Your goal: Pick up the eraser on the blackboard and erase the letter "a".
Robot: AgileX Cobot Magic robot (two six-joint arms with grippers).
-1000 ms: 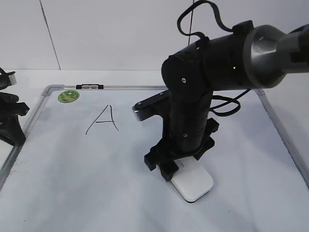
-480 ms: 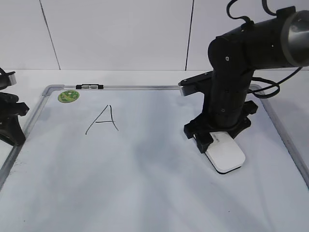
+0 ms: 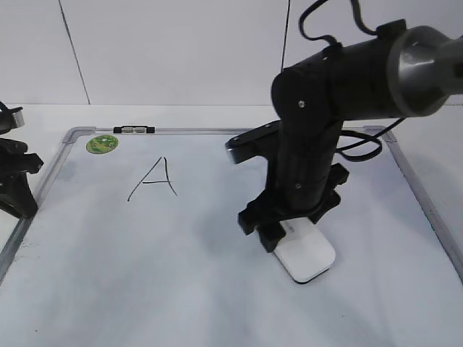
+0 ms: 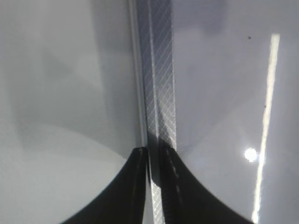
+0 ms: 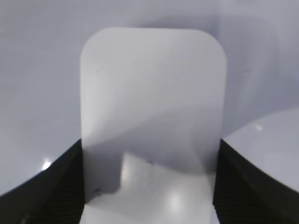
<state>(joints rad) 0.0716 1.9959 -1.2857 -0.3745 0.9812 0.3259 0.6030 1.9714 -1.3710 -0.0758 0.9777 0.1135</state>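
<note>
The blackboard (image 3: 145, 260) is a white dry-erase board lying flat. My right gripper (image 3: 283, 233) is shut on the eraser (image 3: 311, 260), a flat white block pressed on the board right of centre. In the right wrist view the eraser (image 5: 152, 93) sits between the two black fingers of my right gripper (image 5: 149, 149). No lowercase "a" shows in any view; only an angular capital "A" (image 3: 153, 179) is on the board's left half. My left gripper (image 3: 16, 184) is off the board's left edge, and its fingers (image 4: 154, 156) are together over the silver frame (image 4: 161, 70).
A round green sticker (image 3: 103, 144) marks the board's far left corner. A small black-and-clear clip (image 3: 134, 130) sits on the far frame. The right frame rail (image 3: 427, 202) runs beside the right arm. A white wall stands behind.
The right gripper with the eraser slid right and away across the board, then came back left and nearer. The left arm has not moved.
</note>
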